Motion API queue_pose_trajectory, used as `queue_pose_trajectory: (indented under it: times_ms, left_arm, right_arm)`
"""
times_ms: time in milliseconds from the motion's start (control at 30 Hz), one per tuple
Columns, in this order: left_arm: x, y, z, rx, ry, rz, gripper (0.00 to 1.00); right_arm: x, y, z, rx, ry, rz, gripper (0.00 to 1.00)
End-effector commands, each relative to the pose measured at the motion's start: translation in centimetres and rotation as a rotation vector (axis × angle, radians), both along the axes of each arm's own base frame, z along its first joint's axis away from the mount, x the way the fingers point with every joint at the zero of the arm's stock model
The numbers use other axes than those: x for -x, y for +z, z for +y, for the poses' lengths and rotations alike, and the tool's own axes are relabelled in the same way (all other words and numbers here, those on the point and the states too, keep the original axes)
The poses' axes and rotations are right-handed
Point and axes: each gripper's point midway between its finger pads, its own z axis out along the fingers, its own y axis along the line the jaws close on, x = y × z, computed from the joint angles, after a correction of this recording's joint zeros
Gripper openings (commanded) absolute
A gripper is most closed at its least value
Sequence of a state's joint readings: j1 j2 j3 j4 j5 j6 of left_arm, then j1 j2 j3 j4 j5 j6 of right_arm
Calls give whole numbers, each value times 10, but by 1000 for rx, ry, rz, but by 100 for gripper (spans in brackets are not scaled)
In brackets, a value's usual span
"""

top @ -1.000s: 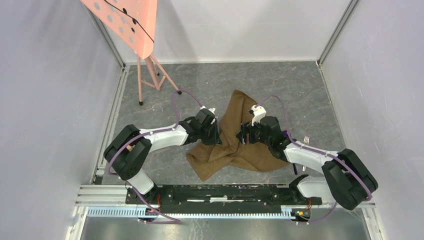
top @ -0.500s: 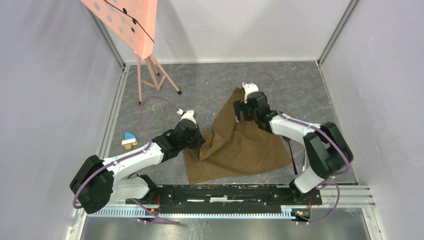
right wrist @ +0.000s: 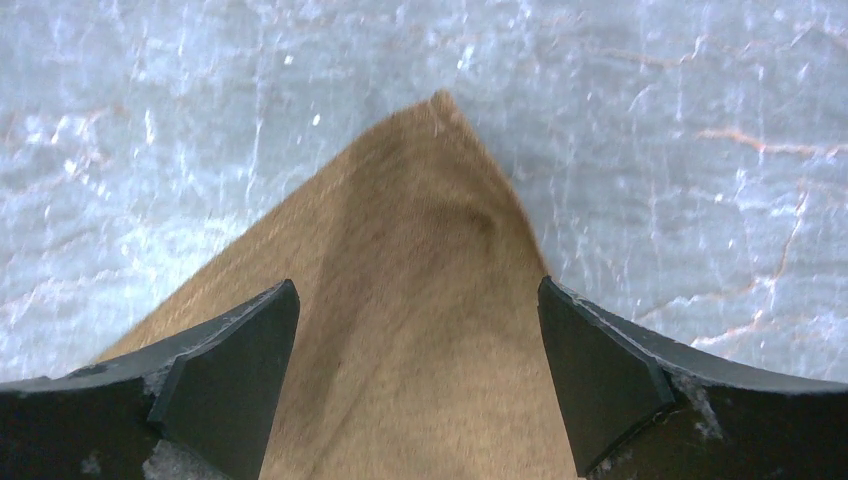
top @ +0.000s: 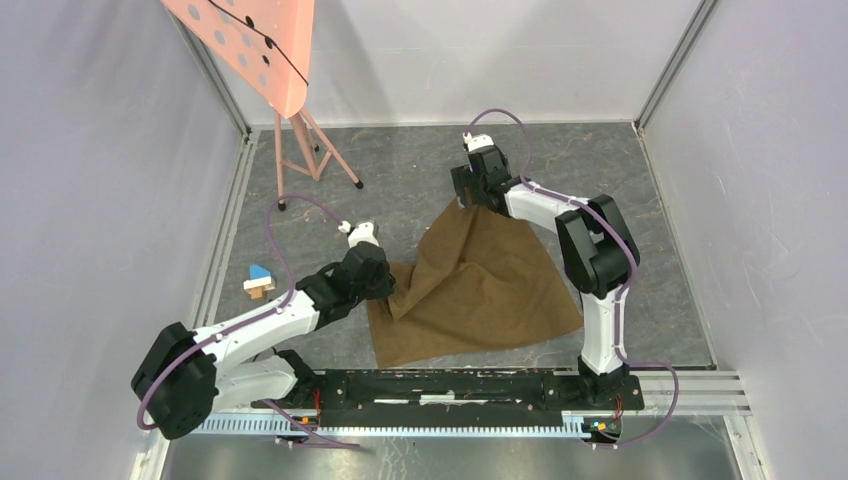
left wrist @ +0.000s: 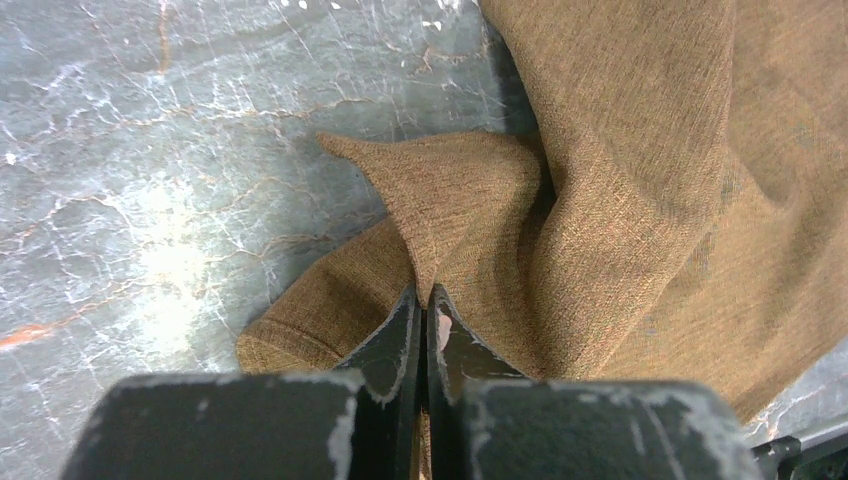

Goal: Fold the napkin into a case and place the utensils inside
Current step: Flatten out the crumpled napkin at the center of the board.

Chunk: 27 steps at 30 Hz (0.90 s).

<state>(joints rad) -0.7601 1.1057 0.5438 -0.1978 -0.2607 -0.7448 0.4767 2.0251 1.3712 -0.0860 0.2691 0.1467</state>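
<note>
From above, the napkin (top: 490, 290) lies open but rumpled on the grey table (top: 400, 165), in its middle and reaching toward the near edge, with a raised ridge running in from its left side. One pointed corner reaches toward the far edge. The left claw (top: 390, 288) sits at the napkin's left edge, and the right claw (top: 468, 198) hangs over the far corner. A small blue-and-wood block (top: 259, 281) rests near the left edge and a pink stand (top: 300, 150) occupies the far left corner. No utensils show. In the left wrist view, the left claw (left wrist: 423, 297) is pressed together, pinching a peaked fold of cloth (left wrist: 450, 200) lifted off the table. In the right wrist view, the right claw (right wrist: 415, 290) is spread wide. The napkin's far corner (right wrist: 420, 230) lies flat between its fingers (right wrist: 235, 350), gripped by neither. The step in hand looks like flattening the cloth before any folding, so the case is not begun. The next move probably calls for drawing the pinched left corner outward until the ridge is gone, then releasing it.
</note>
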Motion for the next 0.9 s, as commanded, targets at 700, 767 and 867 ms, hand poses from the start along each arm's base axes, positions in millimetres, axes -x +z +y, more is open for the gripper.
queue_pose_trajectory:
  times_ms: [700, 767, 867]
  left_arm:
    - [-24, 19, 25, -77, 122, -46, 2]
    - [-30, 17, 30, -76, 152, -53, 2]
    - [-39, 14, 45, -86, 243, -38, 2]
  right_arm:
    - [-50, -22, 17, -223, 237, -10, 29]
    - [-54, -16, 15, -249, 209, -38, 5]
    - [-53, -9, 6, -295, 148, -67, 0]
